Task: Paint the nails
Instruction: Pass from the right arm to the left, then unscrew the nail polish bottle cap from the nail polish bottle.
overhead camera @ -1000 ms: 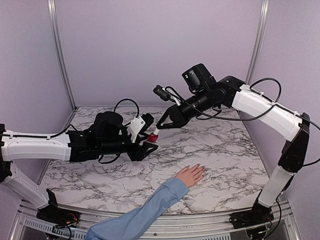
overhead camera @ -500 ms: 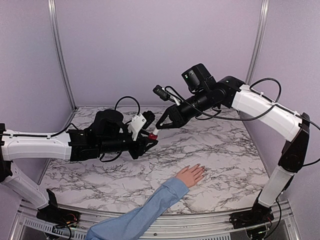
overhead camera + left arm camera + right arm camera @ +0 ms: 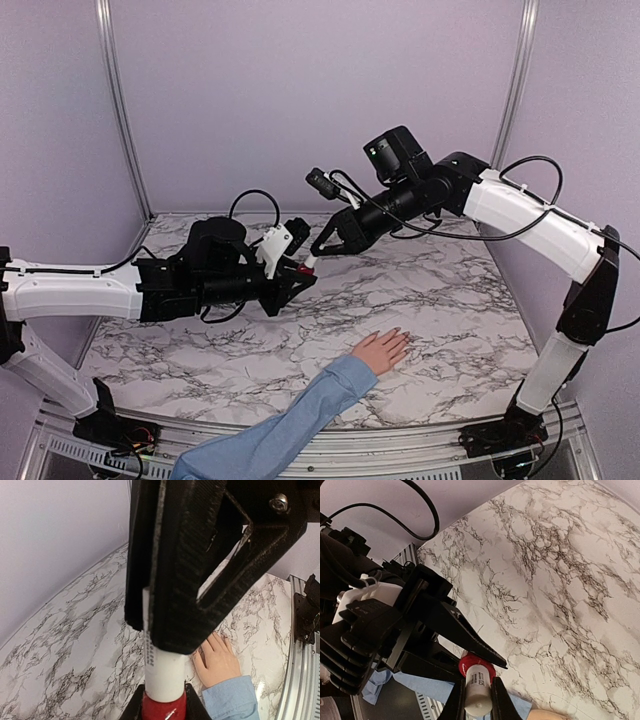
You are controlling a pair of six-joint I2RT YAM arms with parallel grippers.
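The nails (image 3: 401,335) are tiny pinkish tips on a light-skinned hand (image 3: 381,350) that lies flat, palm down, on the marbled surface (image 3: 450,290). The hand is near the front edge, a little right of centre. Its fingers point toward the far right, and a light blue sleeve (image 3: 290,425) runs back from the wrist to the near edge. From above the nails are too small to show whether they carry any colour.

Well apart from the hand, farther back and left of centre, the two arms meet in the air above the surface. The left end effector (image 3: 296,280) reaches in from the left and is closed narrowly on a small red bottle (image 3: 302,269). The left wrist view shows the bottle's red body (image 3: 165,707) pinched between the two dark fingers (image 3: 136,709) at the bottom of the frame.

The right end effector (image 3: 318,252) comes down from the far right and is clamped on the white cap (image 3: 311,261), which sticks up out of the bottle at a slant. In the right wrist view the cap (image 3: 477,685) sits tight between that arm's fingers (image 3: 501,702), with the red bottle (image 3: 465,664) just beyond it.

The cap touches the bottle's neck – whether it is screwed on or loose cannot be told.
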